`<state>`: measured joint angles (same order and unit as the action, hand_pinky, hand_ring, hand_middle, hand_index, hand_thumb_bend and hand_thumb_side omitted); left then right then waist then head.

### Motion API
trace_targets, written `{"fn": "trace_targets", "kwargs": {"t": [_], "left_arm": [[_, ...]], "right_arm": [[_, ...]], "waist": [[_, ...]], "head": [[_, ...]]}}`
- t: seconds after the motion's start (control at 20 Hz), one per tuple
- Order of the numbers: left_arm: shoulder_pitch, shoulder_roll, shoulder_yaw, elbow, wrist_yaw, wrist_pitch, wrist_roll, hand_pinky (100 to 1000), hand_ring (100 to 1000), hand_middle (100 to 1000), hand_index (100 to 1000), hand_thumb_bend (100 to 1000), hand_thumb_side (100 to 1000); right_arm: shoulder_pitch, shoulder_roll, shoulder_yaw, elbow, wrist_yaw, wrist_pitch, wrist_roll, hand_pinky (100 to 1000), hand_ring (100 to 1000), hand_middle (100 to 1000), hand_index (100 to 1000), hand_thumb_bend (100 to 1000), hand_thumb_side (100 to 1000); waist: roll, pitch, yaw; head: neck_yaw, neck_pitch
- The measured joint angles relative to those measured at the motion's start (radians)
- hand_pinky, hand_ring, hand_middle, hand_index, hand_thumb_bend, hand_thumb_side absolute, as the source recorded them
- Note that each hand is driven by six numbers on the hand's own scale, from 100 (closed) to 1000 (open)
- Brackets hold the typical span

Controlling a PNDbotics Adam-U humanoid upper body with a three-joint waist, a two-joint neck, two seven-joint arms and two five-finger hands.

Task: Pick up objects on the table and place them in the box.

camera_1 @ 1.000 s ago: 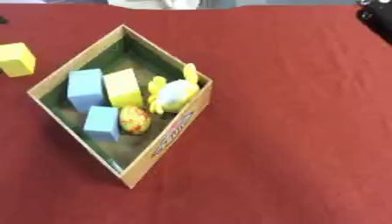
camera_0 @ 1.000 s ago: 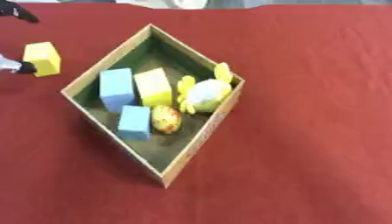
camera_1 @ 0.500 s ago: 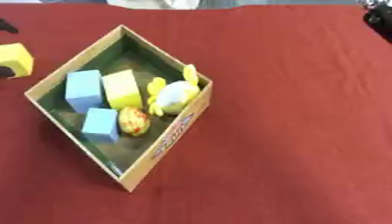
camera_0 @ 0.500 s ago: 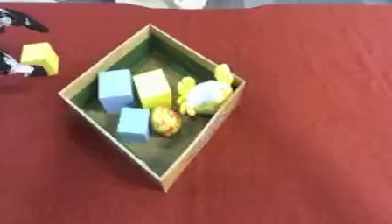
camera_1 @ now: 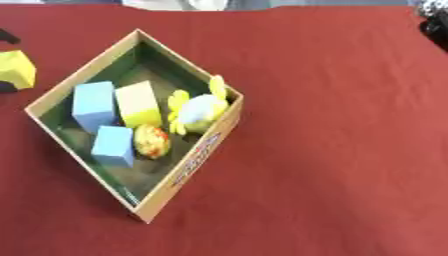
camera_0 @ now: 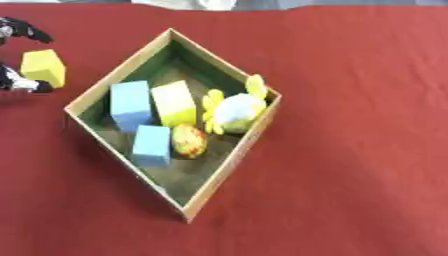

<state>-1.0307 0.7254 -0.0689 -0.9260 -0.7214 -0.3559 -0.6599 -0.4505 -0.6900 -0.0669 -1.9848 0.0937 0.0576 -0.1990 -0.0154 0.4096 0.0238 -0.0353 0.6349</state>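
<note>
The left hand (camera_0: 19, 55) sat at the far left edge, a finger above and a thumb below a yellow cube (camera_0: 44, 67) — spread wide open, not gripping it. The cube was left of the box (camera_0: 224, 172), apart from its rim, on the red table (camera_0: 350, 150). Inside the box lay two blue blocks (camera_0: 131, 102), a yellow block (camera_0: 174, 102), a speckled egg (camera_0: 189, 141) and a yellow-and-white plush (camera_0: 234, 110). The right hand (camera_1: 434, 20) showed only as a dark shape at the far right corner — I could not tell its fingers' state.
</note>
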Motion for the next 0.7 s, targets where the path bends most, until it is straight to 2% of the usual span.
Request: {"fn": "trace_targets", "kwargs": {"t": [0.15, 0.25, 0.35, 0.4, 0.45, 0.55, 0.7], "left_arm": [[0.0, -0.003, 0.009, 0.016, -0.011, 0.007, 0.01, 978, 944, 857, 929, 497, 424], [0.0, -0.006, 0.013, 0.025, -0.014, 0.011, 0.016, 969, 936, 846, 922, 431, 385], [0.0, -0.006, 0.018, 0.032, -0.015, 0.016, 0.02, 954, 922, 826, 908, 343, 282], [0.0, -0.006, 0.019, 0.035, -0.015, 0.02, 0.022, 954, 922, 826, 908, 343, 282], [0.0, -0.006, 0.019, 0.038, -0.015, 0.024, 0.023, 937, 909, 812, 893, 298, 178], [-0.001, -0.006, 0.02, 0.04, -0.015, 0.035, 0.025, 919, 894, 796, 877, 264, 100], [-0.003, -0.007, 0.024, 0.048, -0.027, 0.054, 0.028, 889, 843, 757, 846, 209, 100]], "right_arm": [[-0.005, 0.0, 0.0, 0.0, 0.0, 0.0, 0.0, 875, 808, 634, 816, 100, 536], [-0.007, 0.0, 0.0, 0.0, -0.001, 0.0, 0.0, 875, 808, 633, 816, 100, 536], [-0.006, 0.001, 0.0, 0.0, -0.003, 0.0, -0.001, 875, 807, 633, 816, 100, 537], [-0.006, 0.001, 0.0, 0.0, -0.004, 0.001, -0.002, 875, 807, 633, 816, 100, 537], [-0.006, 0.001, 0.0, 0.0, -0.006, 0.001, -0.003, 875, 807, 631, 816, 100, 537], [-0.006, 0.004, 0.0, 0.0, -0.008, 0.001, -0.003, 875, 807, 630, 816, 100, 537], [-0.006, 0.007, 0.0, 0.0, -0.008, 0.001, -0.004, 875, 807, 629, 815, 100, 538]], "waist": [[0.0, 0.009, -0.006], [0.0, 0.012, -0.009], [0.0, 0.015, -0.012], [0.0, 0.017, -0.012], [0.0, 0.018, -0.012], [0.0, 0.019, -0.014], [0.0, 0.019, -0.017]], "head": [[0.005, -0.006], [0.008, -0.012], [0.009, -0.013], [0.009, -0.013], [0.009, -0.013], [0.012, -0.013], [0.015, -0.013]]}}
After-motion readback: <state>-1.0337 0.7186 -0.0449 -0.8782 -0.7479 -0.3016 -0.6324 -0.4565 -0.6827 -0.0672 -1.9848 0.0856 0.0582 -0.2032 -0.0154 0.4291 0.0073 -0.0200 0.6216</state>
